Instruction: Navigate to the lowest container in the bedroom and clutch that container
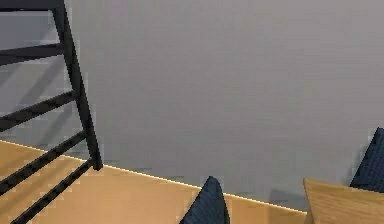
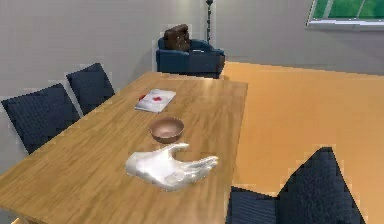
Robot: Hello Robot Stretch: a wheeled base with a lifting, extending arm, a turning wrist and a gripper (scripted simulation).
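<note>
A small brown bowl [image 2: 167,128] stands on the middle of a long wooden dining table [image 2: 70,170] in the arm side view. Just in front of it lies a silvery hand-shaped sculpture [image 2: 172,166]. A flat white and red book [image 2: 155,99] lies farther out on the same table.
Dark blue chairs [image 2: 40,113] stand along the table's left side and one [image 2: 318,190] at its lower right. A blue armchair [image 2: 190,55] with a brown thing on it stands by the far wall. In the forward view a black ladder-like frame [image 1: 60,95] leans before a grey wall [image 1: 240,90], with chair backs [image 1: 208,205] below.
</note>
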